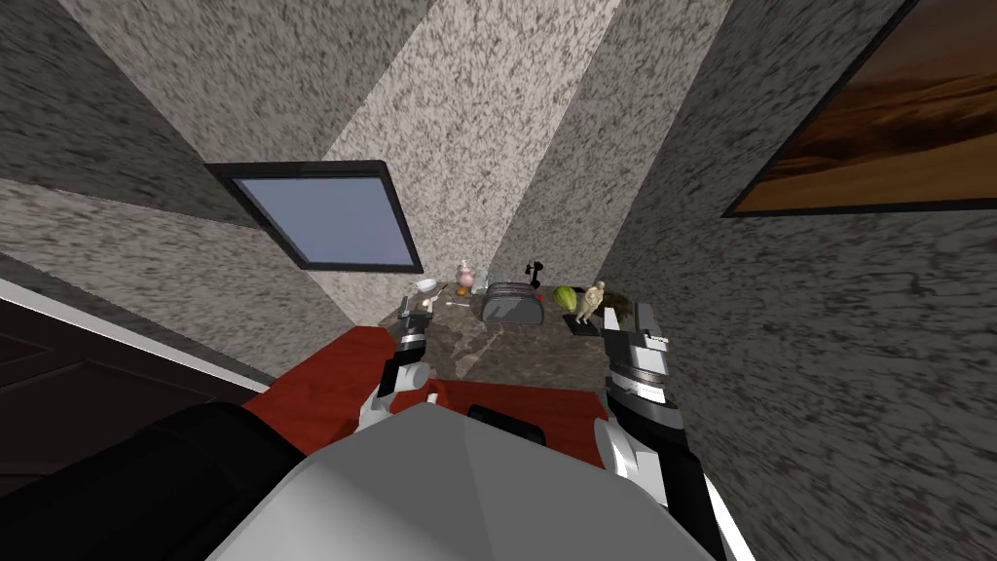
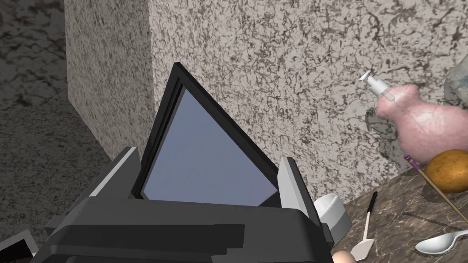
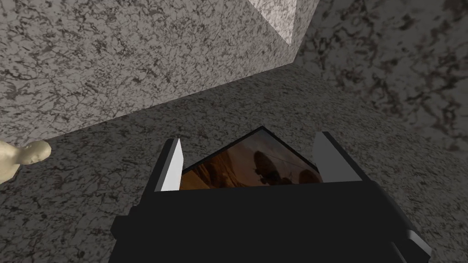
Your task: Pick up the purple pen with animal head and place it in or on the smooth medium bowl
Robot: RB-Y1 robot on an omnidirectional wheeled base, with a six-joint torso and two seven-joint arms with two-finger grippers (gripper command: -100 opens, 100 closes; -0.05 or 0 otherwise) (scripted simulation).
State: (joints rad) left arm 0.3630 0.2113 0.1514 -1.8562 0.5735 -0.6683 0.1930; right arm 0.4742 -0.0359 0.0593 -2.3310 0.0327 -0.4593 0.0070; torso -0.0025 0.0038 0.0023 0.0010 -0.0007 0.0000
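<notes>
While the left gripper [image 2: 209,155] hangs at the left end of the worktop [image 2: 402,219] with jaws spread and nothing between them, the white bowl [image 2: 336,211] sits just beside one finger. Past the bowl a thin white spatula [image 2: 369,214] with a black handle and a broad flat blade lies on the worktop. Further along lies a tan pen [image 2: 436,189] with a purple end, close against an orange fruit [image 2: 450,170] and near a pink pump bottle [image 2: 420,123]. A spoon [image 2: 438,243] lies close by. Whether the pen bears the animal head I cannot tell. The right gripper [image 3: 249,160] is at the worktop's right edge beside a pale figurine [image 1: 590,302], jaws spread, holding nothing. A toaster [image 1: 513,305] stands mid-worktop.
</notes>
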